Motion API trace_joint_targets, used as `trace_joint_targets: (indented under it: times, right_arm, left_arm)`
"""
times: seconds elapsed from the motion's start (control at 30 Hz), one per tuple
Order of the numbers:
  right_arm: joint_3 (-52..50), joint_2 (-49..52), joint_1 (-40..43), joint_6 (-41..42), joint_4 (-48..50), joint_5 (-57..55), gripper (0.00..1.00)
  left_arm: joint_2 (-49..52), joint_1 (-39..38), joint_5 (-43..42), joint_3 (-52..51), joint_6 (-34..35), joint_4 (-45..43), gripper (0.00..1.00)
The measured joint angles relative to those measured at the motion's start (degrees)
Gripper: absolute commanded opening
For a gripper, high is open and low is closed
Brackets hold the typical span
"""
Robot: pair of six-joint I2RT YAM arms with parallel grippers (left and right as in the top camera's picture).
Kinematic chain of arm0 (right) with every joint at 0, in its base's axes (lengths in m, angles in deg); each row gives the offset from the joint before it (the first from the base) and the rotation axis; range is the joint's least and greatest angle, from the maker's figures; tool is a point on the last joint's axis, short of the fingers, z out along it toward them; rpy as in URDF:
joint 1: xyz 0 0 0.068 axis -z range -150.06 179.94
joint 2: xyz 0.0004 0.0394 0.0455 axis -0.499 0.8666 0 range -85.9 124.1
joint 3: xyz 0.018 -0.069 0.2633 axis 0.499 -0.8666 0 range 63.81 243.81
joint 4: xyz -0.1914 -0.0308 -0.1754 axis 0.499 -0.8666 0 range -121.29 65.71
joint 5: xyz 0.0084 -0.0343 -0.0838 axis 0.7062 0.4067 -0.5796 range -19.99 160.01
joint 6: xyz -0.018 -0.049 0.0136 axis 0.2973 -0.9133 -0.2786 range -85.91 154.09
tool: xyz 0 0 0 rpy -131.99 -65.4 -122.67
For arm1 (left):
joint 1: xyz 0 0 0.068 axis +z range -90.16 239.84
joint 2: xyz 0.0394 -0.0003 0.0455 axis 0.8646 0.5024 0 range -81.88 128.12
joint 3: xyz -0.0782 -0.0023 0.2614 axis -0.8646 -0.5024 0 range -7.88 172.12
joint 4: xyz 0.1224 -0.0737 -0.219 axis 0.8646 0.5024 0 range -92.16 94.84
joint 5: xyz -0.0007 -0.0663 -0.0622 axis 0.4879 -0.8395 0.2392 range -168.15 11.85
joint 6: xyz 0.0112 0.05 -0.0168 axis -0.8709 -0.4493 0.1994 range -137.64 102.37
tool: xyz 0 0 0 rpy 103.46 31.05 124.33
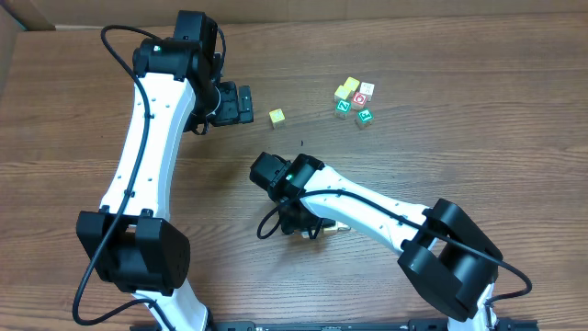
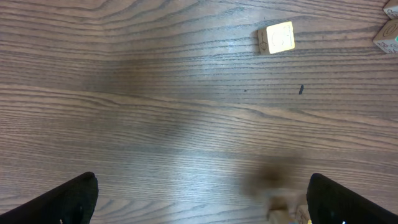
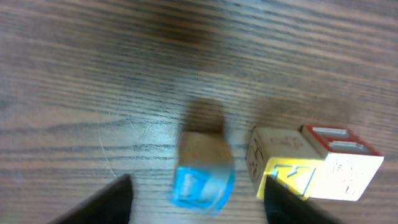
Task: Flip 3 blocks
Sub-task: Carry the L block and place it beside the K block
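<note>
The right gripper [image 3: 198,202] hangs low over the wooden table [image 3: 74,74] with its jaws spread. The blue-faced block [image 3: 204,180] lies on the wood squarely between the two dark fingers [image 3: 109,202], with a gap on either side, so nothing is pinched. The block is blurred in the wrist view, so its exact tilt cannot be told; its blue face turns toward the camera and sits uppermost. Being a cube, it has no long axis to line up with.

Just beside it, on the camera-right side, stands a cream cube [image 3: 273,144] with a yellow printed face, tight against a red-edged block [image 3: 348,168]. That finger stands right in front of the cream cube, so a closing move probably risks catching it.

The left gripper [image 2: 199,202] is also wide apart and empty, well away from this group. It points toward a lone pale yellow cube [image 2: 277,38], which it is nearer to.
</note>
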Motion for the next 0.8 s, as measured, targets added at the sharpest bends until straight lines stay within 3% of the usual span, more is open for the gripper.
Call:
trace_joint_targets:
  times: [0.1, 0.3, 0.37, 0.5, 0.6, 0.8]
  right_arm:
    - [0.0, 0.0, 0.0, 0.3, 0.0, 0.0, 0.76]
    - [0.2, 0.0, 0.1, -1.5, -0.1, 1.6, 0.62]
    - [1.1, -0.1, 0.0, -2.6, -0.1, 2.7, 0.53]
    - [2.7, -1.2, -0.1, -4.2, -1.2, 4.4, 0.19]
    - [3.2, -2.0, -0.4, -4.2, -4.6, 5.1, 0.06]
    - [2.0, -2.1, -2.8, -4.5, -3.6, 5.6, 0.04]
  left_arm:
    - [0.0, 0.0, 0.0, 0.0, 0.0, 0.0, 1.00]
    - [0.0, 0.0, 0.0, 0.0, 0.0, 0.0, 1.00]
    - [0.0, 0.0, 0.0, 0.0, 0.0, 0.0, 1.00]
    - [0.0, 0.0, 0.0, 0.0, 0.0, 0.0, 1.00]
    - [0.0, 0.0, 0.0, 0.0, 0.0, 0.0, 1.00]
    - [0.0, 0.0, 0.0, 0.0, 0.0, 0.0, 1.00]
